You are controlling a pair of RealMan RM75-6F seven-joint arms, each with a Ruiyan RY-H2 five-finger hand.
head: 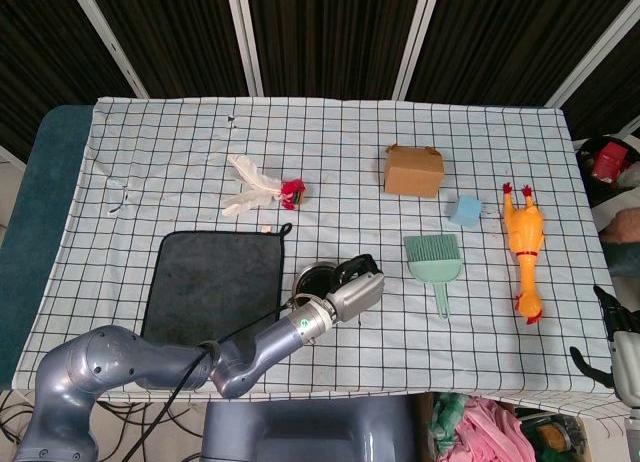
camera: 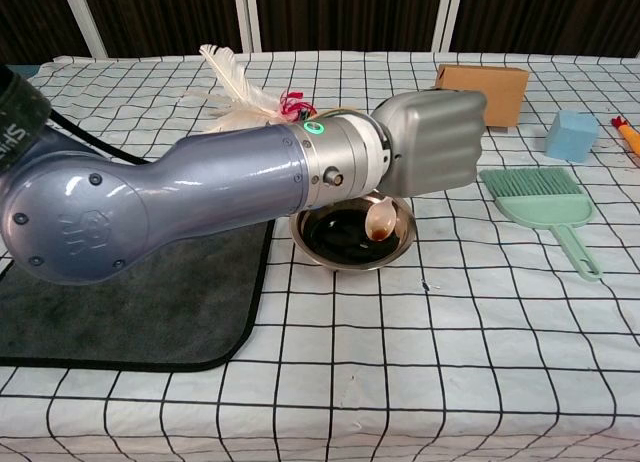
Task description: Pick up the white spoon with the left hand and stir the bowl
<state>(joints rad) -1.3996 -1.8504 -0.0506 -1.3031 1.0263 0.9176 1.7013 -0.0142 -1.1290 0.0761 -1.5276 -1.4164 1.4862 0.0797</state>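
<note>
- Spoon (camera: 382, 220) already sits in the left robot hand (camera: 432, 142), whose fingers are curled into a fist around the handle; only the pale spoon head shows in the chest view, hanging below the fist.
- The spoon head is inside the bowl (camera: 397, 250), toward its 2 o'clock side, at or just above the dark liquid; I cannot tell whether it is actually dipped in.
- The bowl stands on the checked worktop (camera: 480, 362) just beside the 3 o'clock edge of the dark mat (camera: 130, 312), well back from the front edge of the worktop.
- The step in hand looks like the stirring itself, so the job is to sweep the spoon head in small circles well within the rim.
- Keep the fist closed firmly and steadily; loosening it would likely let the handle twist or drop.
- Keep the circles slow and shallow: the bowl is light-looking metal and nothing holds it down, so a push against its wall could slide or tip it.
- Steer clear of the green dustpan (camera: 545, 197) at 3 o'clock of the bowl and the feather toy (camera: 240, 87) at 11 o'clock; both lie near the forearm's path.
- The right robot hand (head: 615, 347) waits well apart at the worktop's 4 o'clock corner, fingers spread and holding nothing.
</note>
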